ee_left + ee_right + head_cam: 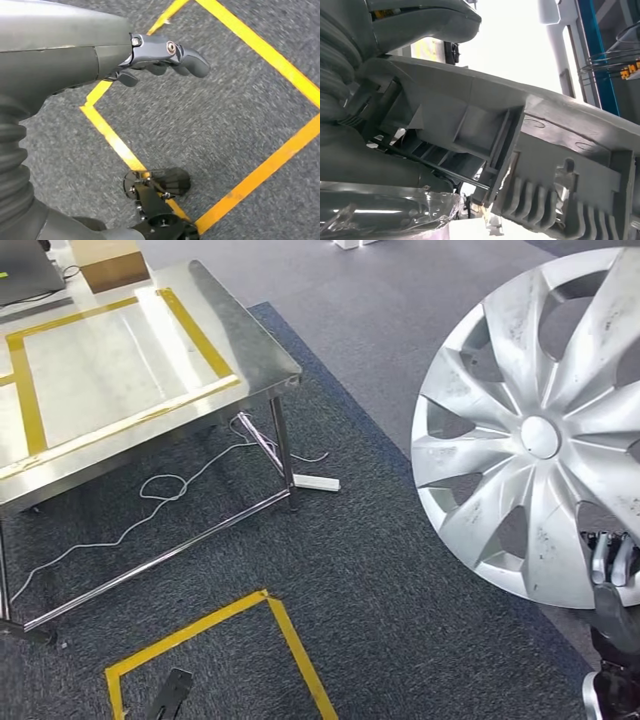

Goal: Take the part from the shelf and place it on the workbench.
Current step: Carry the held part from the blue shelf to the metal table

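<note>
While the robot is facing the floor beside the workbench:
Part: silver wheel cover is standing upright in the air, right of and apart from the workbench.
Right hand: the right hand is gripping the cover's lower rim, fingers clamped on it.
Left hand: the left hand is hanging over grey carpet and yellow floor tape, fingers slightly apart, holding nothing.

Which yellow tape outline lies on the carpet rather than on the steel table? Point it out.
The yellow tape square on the dark carpet, below the table's front edge. The other yellow tape outline is stuck on the shiny top of the steel table.
</note>
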Available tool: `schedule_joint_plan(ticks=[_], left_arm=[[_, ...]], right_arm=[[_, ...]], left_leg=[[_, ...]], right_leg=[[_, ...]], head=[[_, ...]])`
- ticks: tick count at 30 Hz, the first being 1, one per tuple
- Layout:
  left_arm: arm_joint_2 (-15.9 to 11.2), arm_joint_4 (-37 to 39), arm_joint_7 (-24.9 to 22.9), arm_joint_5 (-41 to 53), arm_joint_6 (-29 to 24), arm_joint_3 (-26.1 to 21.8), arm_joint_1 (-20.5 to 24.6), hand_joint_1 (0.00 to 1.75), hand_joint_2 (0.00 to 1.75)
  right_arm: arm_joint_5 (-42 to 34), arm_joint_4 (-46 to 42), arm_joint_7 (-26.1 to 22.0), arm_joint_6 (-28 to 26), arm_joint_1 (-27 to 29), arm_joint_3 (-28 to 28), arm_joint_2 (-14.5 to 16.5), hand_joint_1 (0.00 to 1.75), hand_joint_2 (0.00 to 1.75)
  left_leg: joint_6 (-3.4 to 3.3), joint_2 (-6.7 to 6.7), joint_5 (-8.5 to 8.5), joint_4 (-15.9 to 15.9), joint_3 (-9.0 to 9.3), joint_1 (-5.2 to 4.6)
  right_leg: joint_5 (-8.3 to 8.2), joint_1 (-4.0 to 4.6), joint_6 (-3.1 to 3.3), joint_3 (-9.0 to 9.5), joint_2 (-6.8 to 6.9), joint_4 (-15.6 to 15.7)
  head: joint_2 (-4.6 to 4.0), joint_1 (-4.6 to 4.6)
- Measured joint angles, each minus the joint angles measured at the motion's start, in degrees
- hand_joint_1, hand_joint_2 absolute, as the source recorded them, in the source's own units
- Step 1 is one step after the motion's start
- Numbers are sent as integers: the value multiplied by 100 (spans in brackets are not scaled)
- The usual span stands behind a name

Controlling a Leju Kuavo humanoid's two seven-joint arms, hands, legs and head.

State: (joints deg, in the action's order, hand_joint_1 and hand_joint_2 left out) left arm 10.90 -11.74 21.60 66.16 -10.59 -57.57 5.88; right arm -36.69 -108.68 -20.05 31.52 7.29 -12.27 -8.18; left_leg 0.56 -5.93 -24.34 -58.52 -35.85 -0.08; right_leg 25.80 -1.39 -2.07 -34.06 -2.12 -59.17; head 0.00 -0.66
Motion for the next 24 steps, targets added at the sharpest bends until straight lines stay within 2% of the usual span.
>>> schedule_joint_plan(ticks=[1, 2, 3, 4, 5, 6, 7, 8, 9, 10, 11, 12, 13, 14, 16, 18, 19, 20, 21, 22, 23, 24], left_arm=[[-4, 0, -1, 0, -1, 1, 6, 0, 175], [-3, 0, -1, 0, -1, 2, 15, 0, 175], [-1, 0, -1, 0, -1, 4, 23, 0, 175], [1, 0, -1, 0, -1, 7, 26, 0, 175], [3, 0, -1, 0, -1, 10, 22, 0, 175], [4, 0, -1, 0, -1, 13, 17, 0, 175], [3, 0, -1, 0, -1, 17, 14, 0, 175], [1, 0, -1, 0, -2, 21, 14, 0, 175], [-1, 0, -1, 0, -3, 24, 21, 0, 175], [-2, 0, -1, 0, -4, 27, 34, 0, 175], [-2, 0, -1, 0, -5, 30, 46, 0, 175], [-3, 0, -1, 0, -6, 31, 53, 0, 175], [-4, 0, 0, 0, -7, 32, 54, 0, 175], [-7, 0, 1, -1, -7, 33, 46, 0, 175], [-12, 0, 1, -5, -9, 33, 41, 0, 175], [-14, 0, 1, -9, -10, 34, 54, 0, 175], [-15, 0, 0, -9, -10, 34, 57, 0, 175], [-17, 0, 0, -9, -10, 35, 56, 0, 175], [-19, 0, -1, -9, -10, 35, 53, 0, 175], [-21, 0, -1, -10, -10, 35, 51, 0, 175], [-22, 0, -1, -11, -10, 35, 51, 0, 175], [-22, 0, -1, -13, -10, 35, 51, 0, 175]], right_arm=[[4, -16, -4, -13, 6, 1, 3, 175, 175], [9, -31, -10, -26, 14, 1, 6, 175, 175], [11, -42, -18, -38, 28, 0, 8, 175, 175], [11, -49, -25, -46, 41, -1, 9, 175, 175], [5, -52, -34, -51, 54, -3, 9, 175, 175], [-2, -57, -43, -52, 64, -7, 9, 175, 175], [-10, -65, -51, -52, 72, -13, 9, 175, 175], [-18, -77, -57, -52, 73, -21, 9, 175, 175], [-23, -89, -62, -51, 72, -34, 9, 175, 175], [-28, -99, -67, -50, 70, -50, 9, 175, 175], [-31, -104, -71, -47, 66, -68, 9, 175, 175], [-33, -107, -75, -44, 63, -85, 9, 175, 175], [-38, -106, -80, -39, 58, -99, 9, 175, 175], [-45, -107, -83, -30, 51, -110, 9, 175, 175], [-62, -111, -92, 7, 43, -138, 9, 175, 175], [-73, -116, -94, 48, 41, -177, 11, 175, 175], [-76, -117, -87, 62, 47, -191, 13, 175, 175], [-77, -117, -75, 71, 55, -197, 14, 175, 175], [-77, -116, -62, 77, 64, -198, 15, 175, 175], [-77, -116, -53, 80, 70, -198, 16, 175, 175], [-77, -115, -48, 82, 72, -198, 16, 175, 175], [-77, -114, -47, 85, 70, -199, 16, 175, 175]], left_leg=[[26, 158, -125, -198, -98, -11], [50, 338, -294, -518, -256, -17], [68, 446, -474, -913, -457, -12], [82, 497, -606, -1278, -647, -3], [89, 516, -642, -1495, -763, 3], [90, 526, -572, -1506, -775, 6], [82, 550, -408, -1287, -666, 6], [64, 628, -204, -912, -464, -1], [47, 767, -52, -506, -246, -23], [16, 879, 46, -178, -73, -41], [-12, 960, 75, 14, 23, -60], [-39, 967, 57, 81, 46, -76], [-76, 891, 59, 92, 40, -74], [-107, 824, 65, 106, 46, -64], [-176, 690, 80, 133, 68, -29], [-219, 564, 85, 139, 78, -9], [-230, 493, 86, 139, 79, -10], [-232, 417, 85, 138, 81, -11], [-233, 339, 83, 136, 85, -12], [-231, 261, 82, 135, 93, -12], [-225, 185, 80, 133, 102, -8], [-209, 114, 77, 130, 109, -8]], right_leg=[[-2, -6, 36, 13, 69, 17], [4, 0, 65, 21, 139, 23], [12, 6, 85, 24, 211, 24], [20, 11, 94, 25, 284, 24], [27, 14, 98, 29, 354, 23], [34, 15, 97, 37, 420, 23], [43, 15, 91, 50, 486, 23], [56, 17, 78, 71, 548, 23], [74, 31, 54, 92, 605, 18], [93, 48, 26, 109, 660, 15], [110, 67, -3, 126, 712, 18], [122, 83, -34, 142, 767, 27], [131, 85, -64, 168, 829, 44], [150, 77, -98, 184, 821, 44], [314, 51, -152, 101, 596, -189], [646, 36, -175, -238, 307, -878], [785, 37, -181, -450, 252, -1268], [834, 38, -182, -610, 231, -1524], [775, 37, -180, -681, 223, -1581], [605, 34, -171, -634, 208, -1398], [375, 26, -165, -488, 156, -1034], [194, 11, -157, -309, 36, -627]], head=[[0, -17], [0, -36], [0, -50], [0, -49], [0, -51], [0, -51], [0, -51], [0, -51], [0, -53], [0, -53], [0, -51], [0, -49], [0, -47], [0, -43], [0, -18], [0, 22], [0, 33], [0, 37], [0, 38], [0, 37], [0, 39], [0, 39]])
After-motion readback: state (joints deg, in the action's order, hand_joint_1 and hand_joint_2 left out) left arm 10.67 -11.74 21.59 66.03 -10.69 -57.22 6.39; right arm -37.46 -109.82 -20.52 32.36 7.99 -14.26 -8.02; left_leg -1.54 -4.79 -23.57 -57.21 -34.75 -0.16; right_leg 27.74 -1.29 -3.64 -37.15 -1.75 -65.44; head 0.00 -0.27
